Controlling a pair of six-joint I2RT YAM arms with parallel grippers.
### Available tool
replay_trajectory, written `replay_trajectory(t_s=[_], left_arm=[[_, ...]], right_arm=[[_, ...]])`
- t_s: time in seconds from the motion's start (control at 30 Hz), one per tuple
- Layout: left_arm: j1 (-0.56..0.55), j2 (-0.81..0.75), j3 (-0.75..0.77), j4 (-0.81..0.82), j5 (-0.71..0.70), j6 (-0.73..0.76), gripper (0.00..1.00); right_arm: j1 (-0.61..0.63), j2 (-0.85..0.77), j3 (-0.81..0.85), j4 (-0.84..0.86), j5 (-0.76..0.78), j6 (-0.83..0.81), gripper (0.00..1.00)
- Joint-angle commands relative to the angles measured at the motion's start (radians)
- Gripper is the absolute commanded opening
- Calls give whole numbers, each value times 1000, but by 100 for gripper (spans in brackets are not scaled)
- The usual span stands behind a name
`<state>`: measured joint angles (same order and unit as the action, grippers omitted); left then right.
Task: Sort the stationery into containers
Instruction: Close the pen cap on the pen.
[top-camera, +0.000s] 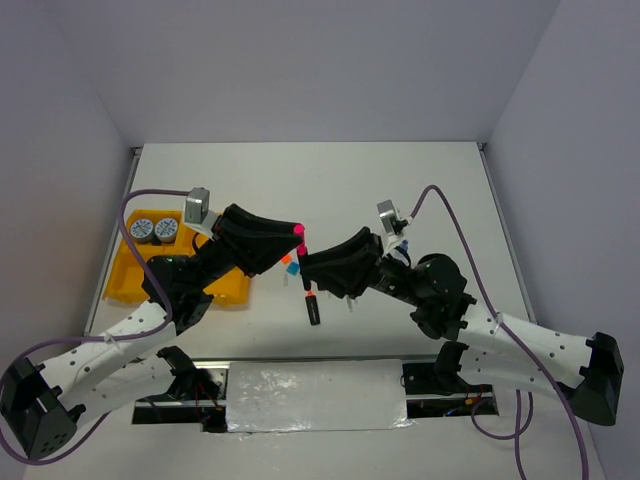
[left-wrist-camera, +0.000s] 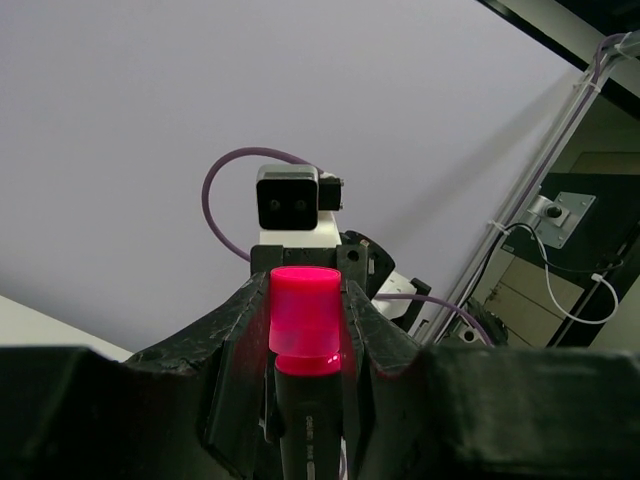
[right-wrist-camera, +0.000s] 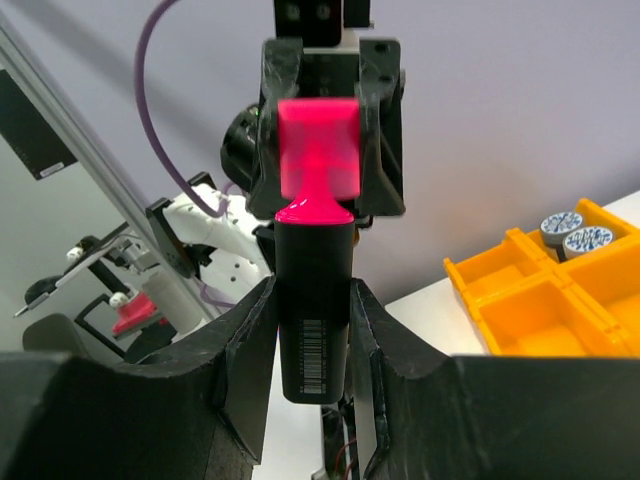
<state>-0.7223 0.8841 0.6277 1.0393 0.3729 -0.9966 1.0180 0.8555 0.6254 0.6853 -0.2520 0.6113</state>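
Closest to the right wrist lens stand the jaws of the right arm (top-camera: 440, 285), drawn partway in and pressed against both flanks of the black barrel of a pink-capped marker (right-wrist-camera: 313, 320). The marker is upright, its barcode facing that lens. From the opposite side come the jaws of the left arm (top-camera: 180, 285), also drawn partway in, and they pinch only the pink cap (left-wrist-camera: 305, 320).

So one marker is held by both arms in the air over the middle of the counter (top-camera: 400, 180). It is well apart from the yellow-orange tray (top-camera: 128, 288) at the left edge, where two round tins (top-camera: 154, 230) sit in a far compartment.

From where I stand, the split grip is the worry. With one arm on the cap and the other on the barrel, any drift apart would likely pull the cap off rather than carry the marker. If the right arm releases first, the barrel would hang from the cap's fit alone and might drop.

On the counter just below lie an orange-capped marker (top-camera: 312, 303) and some small coloured bits (top-camera: 291, 261). A falling barrel could scatter them or roll toward the near edge. A twist between the two wrists could also lever the marker out of one grip.
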Motion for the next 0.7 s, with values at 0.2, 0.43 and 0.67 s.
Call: replay_trajectory(t_s=[0.2, 0.43, 0.67], left_arm=[[-31, 3, -8, 53, 0, 44, 0], [-42, -11, 7, 1, 27, 70, 13], [-42, -50, 55, -82, 83, 136, 25]], right_arm=[[-21, 53, 186, 57, 25, -47, 0], [-68, 74, 295, -24, -44, -119, 0], [-68, 76, 292, -115, -67, -177, 0]])
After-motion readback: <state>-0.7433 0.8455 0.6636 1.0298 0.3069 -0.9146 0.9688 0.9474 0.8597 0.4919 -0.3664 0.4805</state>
